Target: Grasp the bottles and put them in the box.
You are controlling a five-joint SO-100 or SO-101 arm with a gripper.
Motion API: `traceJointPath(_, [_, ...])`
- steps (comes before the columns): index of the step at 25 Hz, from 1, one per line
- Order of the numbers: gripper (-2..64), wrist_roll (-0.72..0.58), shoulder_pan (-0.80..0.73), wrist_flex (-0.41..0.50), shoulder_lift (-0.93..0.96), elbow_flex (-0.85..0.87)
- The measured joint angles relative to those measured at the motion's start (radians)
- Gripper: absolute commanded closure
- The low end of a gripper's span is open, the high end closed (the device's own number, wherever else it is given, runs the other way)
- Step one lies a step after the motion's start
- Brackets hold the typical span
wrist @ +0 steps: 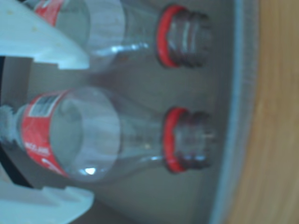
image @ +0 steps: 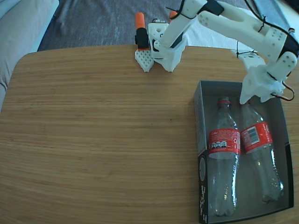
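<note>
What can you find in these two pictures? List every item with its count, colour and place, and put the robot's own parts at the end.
Coca-Cola bottles: two, clear with red labels and red neck rings, no caps, lying side by side in the box; one on the fixed view's left, one on its right.
Box: one, black outside, grey inside, at the table's right in the fixed view.
Table: one, light wood.
Sofa: one, grey, upper left of fixed view.
Arm: one, white, based at the table's far edge.
Gripper: one, white, open over the right bottle's neck.
</note>
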Motion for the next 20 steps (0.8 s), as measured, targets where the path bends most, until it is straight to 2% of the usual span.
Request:
traceJointPath(10, [30.2, 0.129, 0.336, 0.015, 0.000, -0.195])
traceJointPath(13, [30.2, 0.202, 0.449, 0.015, 0.005, -0.264])
traceJointPath(18, [30.5, 0.319, 0.584, 0.015, 0.081, -0.273])
traceJointPath(20, [34.3, 0.400, 0.641, 0.015, 0.109, -0.273])
